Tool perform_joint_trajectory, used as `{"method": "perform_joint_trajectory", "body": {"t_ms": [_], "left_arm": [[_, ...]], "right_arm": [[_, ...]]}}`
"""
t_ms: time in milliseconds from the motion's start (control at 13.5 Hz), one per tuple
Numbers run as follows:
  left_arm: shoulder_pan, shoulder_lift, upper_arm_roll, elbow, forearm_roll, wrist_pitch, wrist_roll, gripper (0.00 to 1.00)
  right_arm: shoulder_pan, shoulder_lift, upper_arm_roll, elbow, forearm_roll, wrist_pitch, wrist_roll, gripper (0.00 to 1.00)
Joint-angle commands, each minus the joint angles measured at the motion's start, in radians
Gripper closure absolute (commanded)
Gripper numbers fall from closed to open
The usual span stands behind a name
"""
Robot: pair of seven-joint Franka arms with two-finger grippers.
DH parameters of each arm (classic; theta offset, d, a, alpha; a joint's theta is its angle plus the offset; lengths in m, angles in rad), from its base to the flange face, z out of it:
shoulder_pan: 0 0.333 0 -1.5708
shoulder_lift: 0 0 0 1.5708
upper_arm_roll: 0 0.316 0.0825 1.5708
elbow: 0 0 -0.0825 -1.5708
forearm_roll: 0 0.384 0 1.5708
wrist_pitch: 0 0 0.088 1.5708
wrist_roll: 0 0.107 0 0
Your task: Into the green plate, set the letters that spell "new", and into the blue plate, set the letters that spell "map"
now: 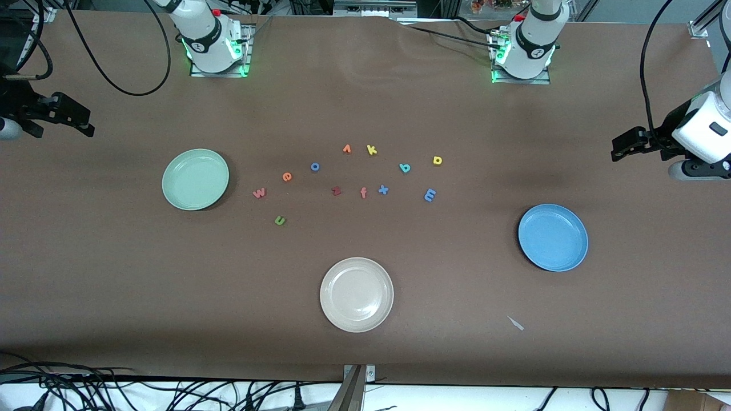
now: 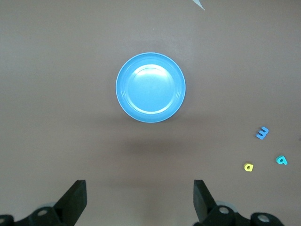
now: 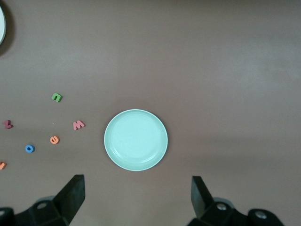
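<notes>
A brown table (image 1: pixel 114 274) holds three plates and a loose scatter of small foam letters in the middle.

The green plate (image 1: pixel 195 179) lies flat toward the right arm's end of the table, with nothing in it. Just beside it sit the three letters for "new": the salmon-red w (image 1: pixel 259 193) closest to the plate, the orange e (image 1: pixel 286 177) a little farther from the front camera, and the green n (image 1: pixel 279 220) nearer to the camera, lying so that it reads as a u. They form a short bent line, each apart from the others.

The blue plate (image 1: pixel 553 237) lies flat toward the left arm's end, also with nothing in it. The letters for "map" sit farther from the camera than this plate: the blue m (image 1: pixel 430 196) turned on its side so it reads as an E, the teal a (image 1: pixel 405 168) and the yellow p (image 1: pixel 437 160).

Between the two groups lie other letters: a blue o (image 1: pixel 314 166), an orange letter (image 1: pixel 346 149), a yellow k (image 1: pixel 372 150), a dark red z (image 1: pixel 336 191), a salmon f (image 1: pixel 363 193) and a blue x (image 1: pixel 383 189). A beige plate (image 1: pixel 356 294) sits nearest the camera.

The right gripper (image 3: pixel 136 195) hangs above the green plate with its fingers spread wide, holding nothing. The left gripper (image 2: pixel 139 197) hangs above the blue plate, likewise spread wide and holding nothing.
</notes>
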Motion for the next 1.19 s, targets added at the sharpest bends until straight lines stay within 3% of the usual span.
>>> {"method": "perform_joint_trajectory", "body": {"t_ms": [0,1114], "left_arm": [[-0.014,-0.012,0.016,0.002,-0.040,0.003,0.027,0.00],[-0.001,-0.007,0.054,0.002,-0.060,0.015,0.047,0.00]], "right_arm": [[-0.003,-0.009,0.004,-0.006,0.012,0.004,0.012,0.00],[-0.003,-0.006,0.004,-0.008,0.012,-0.003,0.007,0.00]]}}
